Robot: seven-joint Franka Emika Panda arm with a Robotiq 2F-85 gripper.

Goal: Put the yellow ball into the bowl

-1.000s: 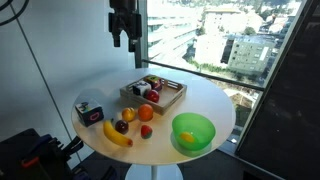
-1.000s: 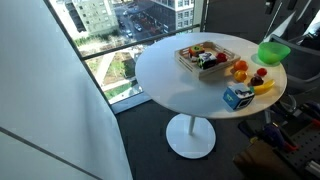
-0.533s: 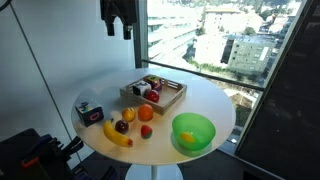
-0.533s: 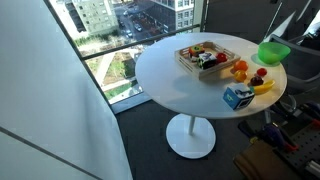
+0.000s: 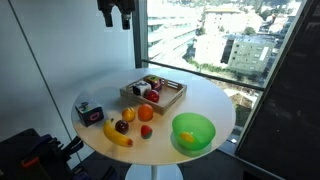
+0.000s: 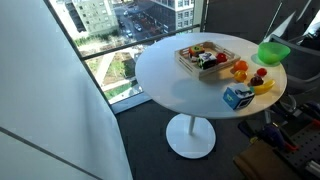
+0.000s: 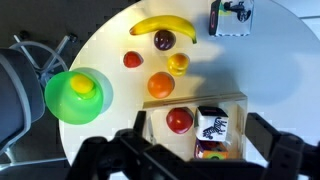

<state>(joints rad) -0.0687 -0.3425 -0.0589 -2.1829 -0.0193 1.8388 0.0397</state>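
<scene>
The yellow ball [image 7: 80, 86] lies inside the green bowl [image 7: 58, 108], at the left of the wrist view. In an exterior view the bowl [image 5: 204, 124] stands at the near right of the round white table, with the ball [image 5: 187, 137] a yellow spot in it. The bowl also shows in an exterior view [image 6: 272, 52]. My gripper [image 5: 113, 12] is high above the table's back left, far from the bowl. In the wrist view its fingers [image 7: 200, 125] are spread apart with nothing between them, over the wooden tray.
A wooden tray [image 7: 241, 101] holds a red fruit and a zebra-print cube. A banana [image 7: 163, 24], a dark plum [image 7: 163, 40], a small red fruit [image 7: 132, 59], an orange [image 7: 161, 84], a yellowish fruit [image 7: 178, 63] and a small box [image 7: 231, 17] lie nearby. A window stands behind.
My gripper has risen and drifted away from the tray toward the top of the exterior view. The ball and bowl have not moved.
</scene>
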